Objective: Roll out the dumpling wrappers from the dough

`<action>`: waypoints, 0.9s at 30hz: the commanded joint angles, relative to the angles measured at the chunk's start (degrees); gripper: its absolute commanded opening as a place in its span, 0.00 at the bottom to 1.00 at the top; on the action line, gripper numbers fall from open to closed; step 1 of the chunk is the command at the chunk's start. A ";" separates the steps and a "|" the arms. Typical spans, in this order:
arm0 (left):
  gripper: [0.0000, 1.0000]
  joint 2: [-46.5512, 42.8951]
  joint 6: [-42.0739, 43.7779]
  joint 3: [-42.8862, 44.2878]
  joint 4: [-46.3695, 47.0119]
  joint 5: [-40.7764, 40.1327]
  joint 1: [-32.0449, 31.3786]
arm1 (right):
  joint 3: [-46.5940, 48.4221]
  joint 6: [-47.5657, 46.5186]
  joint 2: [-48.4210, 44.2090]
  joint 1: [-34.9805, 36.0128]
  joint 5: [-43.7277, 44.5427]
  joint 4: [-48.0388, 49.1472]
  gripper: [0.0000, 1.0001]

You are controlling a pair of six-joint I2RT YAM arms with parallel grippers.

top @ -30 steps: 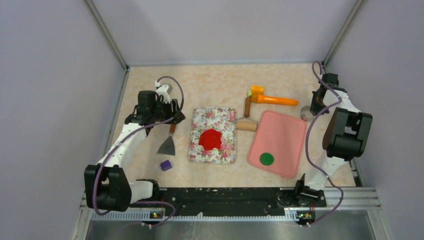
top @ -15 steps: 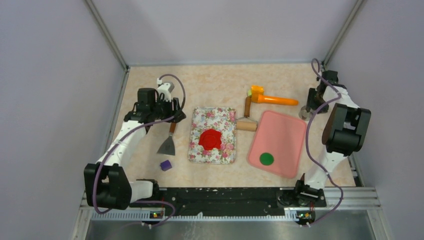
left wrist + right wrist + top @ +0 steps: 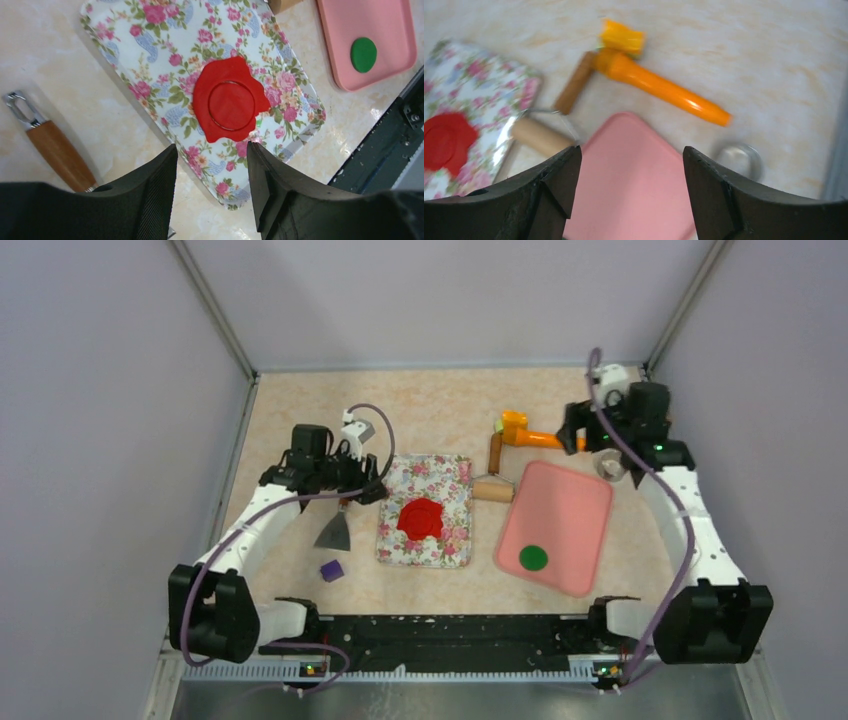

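A flattened red dough sheet (image 3: 421, 517) lies on the floral tray (image 3: 455, 480). In the left wrist view a round dumpling wrapper (image 3: 231, 105) is cut into its middle, still ringed by ragged red dough (image 3: 205, 130). A green disc (image 3: 533, 558) lies on the pink tray (image 3: 570, 510). My left gripper (image 3: 368, 490) hovers open and holding nothing at the floral tray's left edge. Open and holding nothing too, my right gripper (image 3: 580, 432) hangs above the pink tray's far end (image 3: 631, 152).
A wooden roller (image 3: 492, 488) lies between the trays, an orange tool (image 3: 545, 437) behind it. A metal ring cutter (image 3: 612, 468) stands right of the pink tray. Left of the floral tray lie a scraper (image 3: 335, 528) and a purple cube (image 3: 331, 569).
My right gripper has opened and swung left from the metal ring by the right wall to above the pink tray's far end. My left gripper has shifted right toward the floral tray.
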 commanded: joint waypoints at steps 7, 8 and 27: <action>0.57 1.79 -19.70 -5.72 4.66 -14.19 -0.89 | -16.46 -5.23 -1.67 41.55 10.53 17.37 0.77; 0.57 2.44 -21.40 -5.82 4.83 -14.12 -0.93 | -16.95 -4.35 -0.41 44.60 12.65 18.63 0.77; 0.44 15.85 -29.38 -8.10 13.29 -13.59 -1.01 | -14.33 9.24 21.62 62.37 25.45 32.69 0.84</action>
